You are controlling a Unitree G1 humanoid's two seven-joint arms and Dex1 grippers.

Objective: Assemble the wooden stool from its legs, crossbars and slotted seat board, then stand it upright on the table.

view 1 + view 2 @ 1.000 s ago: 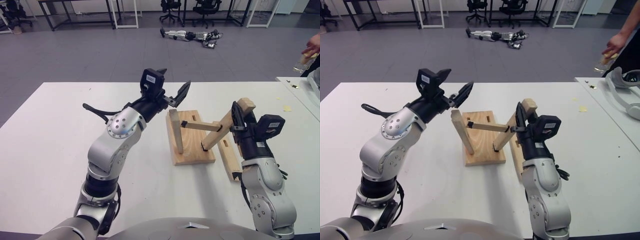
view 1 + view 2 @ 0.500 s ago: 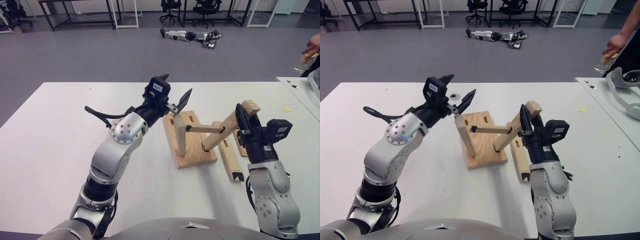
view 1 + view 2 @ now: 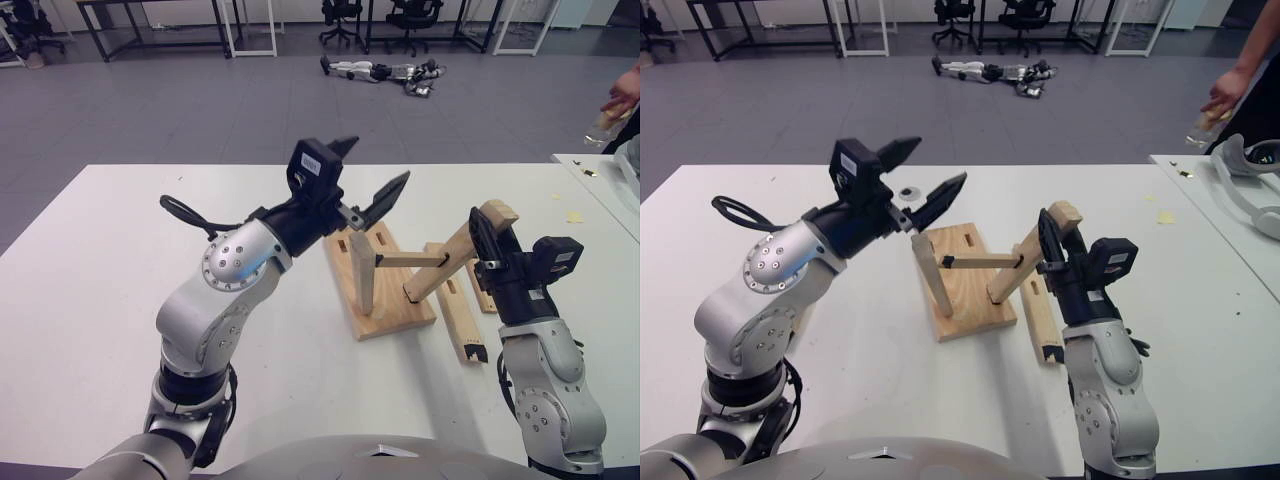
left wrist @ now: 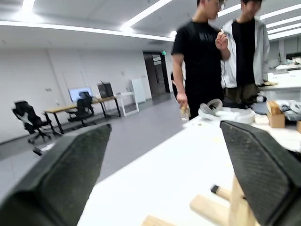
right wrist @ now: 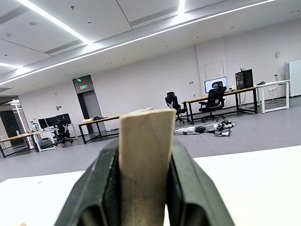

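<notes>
The seat board (image 3: 400, 305) lies flat on the white table (image 3: 100, 260), right of centre in the head views, with its slots facing up. An upright leg (image 3: 362, 275) stands at the board's left edge. A crossbar (image 3: 412, 261) runs from it to a tilted leg (image 3: 447, 262) that leans toward the right of the frame. The tilted leg's foot seems to rest at the board's right edge, though the joint is too small to be sure.

The right gripper (image 5: 143, 150) is clamped on the top end of the tilted leg, one finger on each side face. Two loose wooden pieces (image 3: 455, 310) lie flat just right of the board, side by side. The nearer one reaches toward the lower right of the frame, beside the right arm.

The left gripper (image 3: 383, 157) hangs in the air above the board's upper left corner, jaws spread wide and holding nothing, apart from the upright leg.

The board sits well in from the table's near and far edges. The left half of the table offers broad open surface. A second table (image 3: 600, 185) edges the right side of the frame, with only a thin seam between.
</notes>
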